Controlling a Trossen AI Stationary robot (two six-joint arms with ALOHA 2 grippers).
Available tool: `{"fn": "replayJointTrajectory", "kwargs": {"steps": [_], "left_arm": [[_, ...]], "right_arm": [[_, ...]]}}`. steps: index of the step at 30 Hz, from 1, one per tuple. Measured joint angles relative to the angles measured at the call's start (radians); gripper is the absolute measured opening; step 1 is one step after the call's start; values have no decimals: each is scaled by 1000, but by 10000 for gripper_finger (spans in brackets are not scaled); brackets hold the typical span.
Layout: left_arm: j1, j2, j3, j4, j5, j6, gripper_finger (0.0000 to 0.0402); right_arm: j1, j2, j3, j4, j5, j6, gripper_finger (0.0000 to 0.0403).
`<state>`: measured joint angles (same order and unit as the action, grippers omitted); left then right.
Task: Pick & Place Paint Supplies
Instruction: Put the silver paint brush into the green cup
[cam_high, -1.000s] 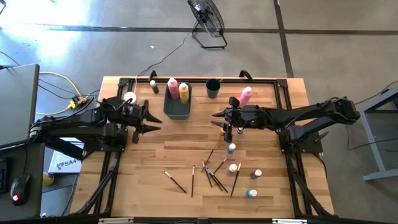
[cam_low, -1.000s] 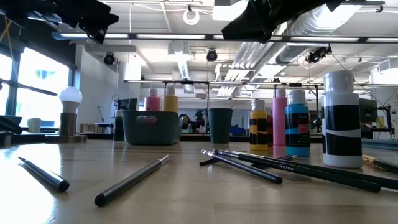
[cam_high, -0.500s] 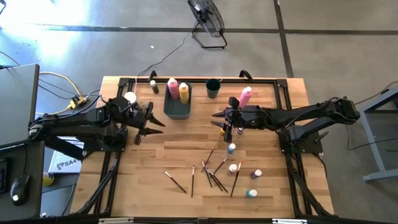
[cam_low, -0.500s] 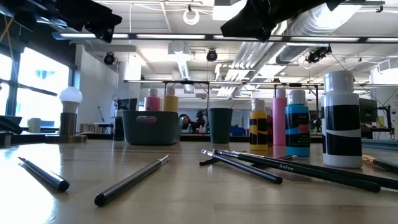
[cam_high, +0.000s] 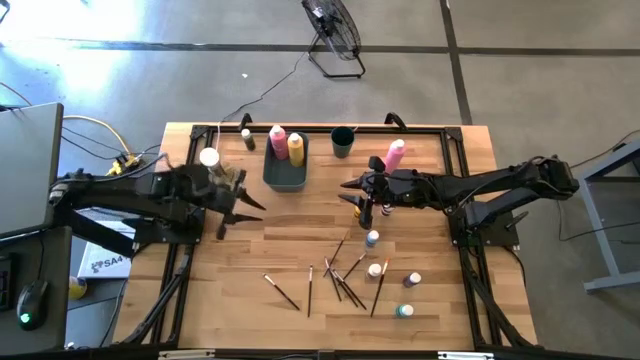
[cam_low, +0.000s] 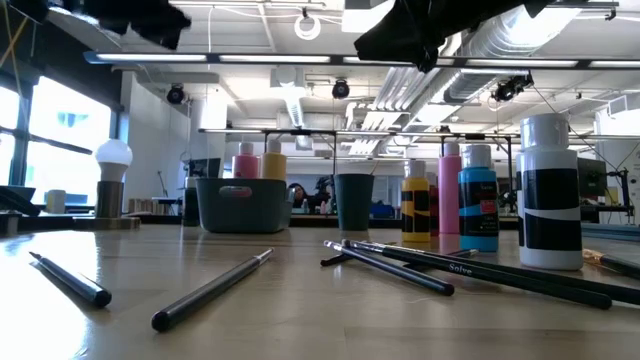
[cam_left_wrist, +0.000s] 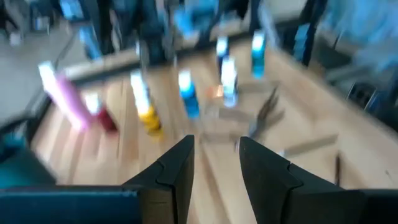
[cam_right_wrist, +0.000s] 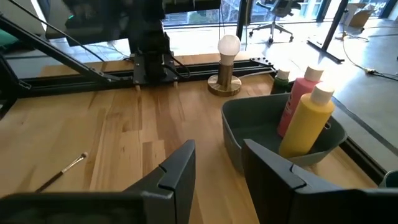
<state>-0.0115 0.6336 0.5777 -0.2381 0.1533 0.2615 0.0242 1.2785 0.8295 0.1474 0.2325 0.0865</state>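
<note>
Both jaws part-open, gripping nothing. Left gripper (cam_high: 243, 205) mid-left of the high view, just left of grey bin (cam_high: 285, 172) holding pink and yellow squeeze bottles (cam_high: 287, 142). Right gripper (cam_high: 350, 190) at frame centre, above the yellow small bottle (cam_high: 358, 211). Paintbrushes (cam_high: 338, 277) scattered lower centre; small paint bottles (cam_high: 394, 273) lower right; another pink bottle (cam_high: 394, 153) upper right.
</note>
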Motion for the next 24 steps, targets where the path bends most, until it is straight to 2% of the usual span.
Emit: {"fn": "replayJointTrajectory", "kwargs": {"steps": [3, 7, 14, 19, 24], "left_arm": [[-83, 57, 0, -34, -81, -1, 125], [-185, 121, 0, -27, -96, -13, 125], [-335, 210, 3, -41, -201, -64, 125], [-385, 293, 133, -236, -301, -82, 125], [-390, 404, 266, -383, -305, -95, 125]], "right_arm": [[0, 0, 0, 0, 0, 6, 125], [0, 0, 0, 0, 0, 48, 125], [0, 0, 0, 0, 0, 53, 125], [0, 0, 0, 0, 4, 53, 125], [0, 0, 0, 0, 4, 77, 125]]}}
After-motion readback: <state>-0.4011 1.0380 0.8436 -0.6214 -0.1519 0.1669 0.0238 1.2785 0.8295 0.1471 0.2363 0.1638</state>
